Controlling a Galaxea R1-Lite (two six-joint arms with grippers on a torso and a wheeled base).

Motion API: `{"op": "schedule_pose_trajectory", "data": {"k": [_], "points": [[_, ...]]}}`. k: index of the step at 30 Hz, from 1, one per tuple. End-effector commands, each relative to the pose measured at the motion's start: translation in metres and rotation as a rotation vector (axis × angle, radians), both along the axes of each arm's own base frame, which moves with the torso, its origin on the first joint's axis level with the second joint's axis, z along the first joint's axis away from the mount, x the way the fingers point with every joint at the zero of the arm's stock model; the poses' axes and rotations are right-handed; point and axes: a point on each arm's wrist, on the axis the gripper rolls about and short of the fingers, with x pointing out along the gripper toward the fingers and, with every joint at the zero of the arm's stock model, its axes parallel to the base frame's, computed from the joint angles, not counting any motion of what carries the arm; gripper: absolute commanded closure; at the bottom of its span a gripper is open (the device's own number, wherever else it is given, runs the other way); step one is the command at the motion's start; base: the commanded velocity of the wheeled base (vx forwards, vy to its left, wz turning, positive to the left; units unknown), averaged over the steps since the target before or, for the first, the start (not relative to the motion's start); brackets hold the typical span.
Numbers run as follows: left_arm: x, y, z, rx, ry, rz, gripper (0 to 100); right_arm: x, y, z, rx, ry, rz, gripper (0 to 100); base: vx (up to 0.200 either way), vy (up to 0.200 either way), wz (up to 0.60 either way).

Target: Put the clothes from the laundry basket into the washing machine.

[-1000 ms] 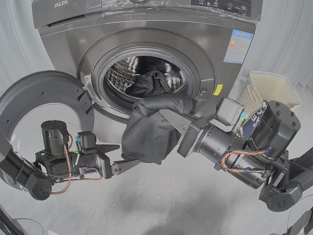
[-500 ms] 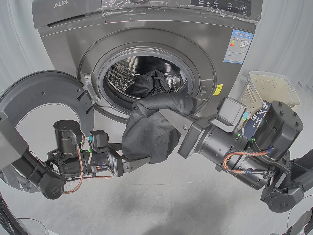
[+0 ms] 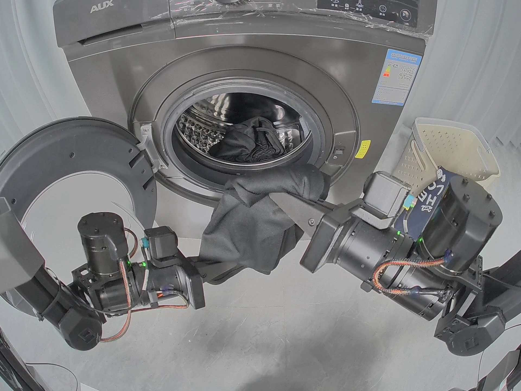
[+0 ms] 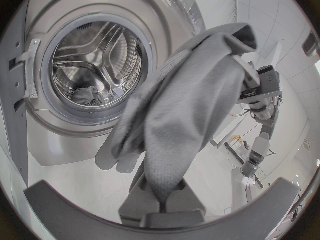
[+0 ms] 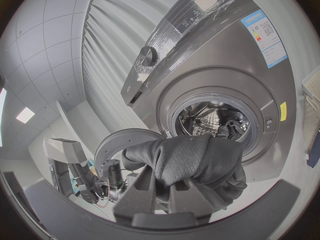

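Observation:
A black garment point(image 3: 247, 229) hangs in front of the washing machine's lower door rim point(image 3: 190, 183). My right gripper point(image 3: 278, 197) is shut on its top fold, and in the right wrist view the black garment point(image 5: 193, 157) bulges over the right gripper point(image 5: 163, 189). My left gripper point(image 3: 220, 270) is shut on the bottom hem; in the left wrist view the cloth point(image 4: 186, 110) runs down into the left gripper point(image 4: 162, 199). Another dark garment point(image 3: 249, 139) lies in the drum. The cream laundry basket point(image 3: 461, 142) at right holds a dark blue printed piece point(image 3: 431, 191).
The round door point(image 3: 70, 153) stands swung open at the left, just behind my left arm. The basket stands a little apart from the machine's right side, close behind my right arm. Bare grey floor point(image 3: 271, 332) lies below both grippers.
My left gripper, open a second ago, moved right to the garment's lower edge and shut on it. The right gripper and the garment's top shifted slightly down and away from the opening.

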Motion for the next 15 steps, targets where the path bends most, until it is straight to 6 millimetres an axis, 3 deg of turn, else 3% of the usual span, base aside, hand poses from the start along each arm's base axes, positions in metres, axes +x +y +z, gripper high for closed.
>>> {"op": "schedule_pose_trajectory", "data": {"k": [1,5,6,9,15], "points": [[-0.03,0.002,0.01,-0.037,-0.039,-0.038,100,0.0,-0.002,-0.006,-0.018,0.014,-0.004,100,0.0,0.0,0.0],[-0.046,0.004,0.016,-0.082,-0.06,-0.062,100,0.0,-0.005,-0.013,-0.043,0.03,-0.011,100,0.0,0.0,0.0],[-0.049,0.004,0.017,-0.089,-0.064,-0.066,100,0.0,-0.004,-0.014,-0.045,0.03,-0.01,0,0.0,0.0,0.0],[-0.055,0.004,0.025,-0.125,-0.091,-0.078,100,0.003,-0.004,-0.019,-0.072,0.035,-0.013,0,0.0,0.0,0.0],[-0.052,0.001,0.042,-0.194,-0.116,-0.081,100,0.001,-0.008,-0.048,-0.207,0.047,-0.006,0,0.0,0.0,0.0]]}}
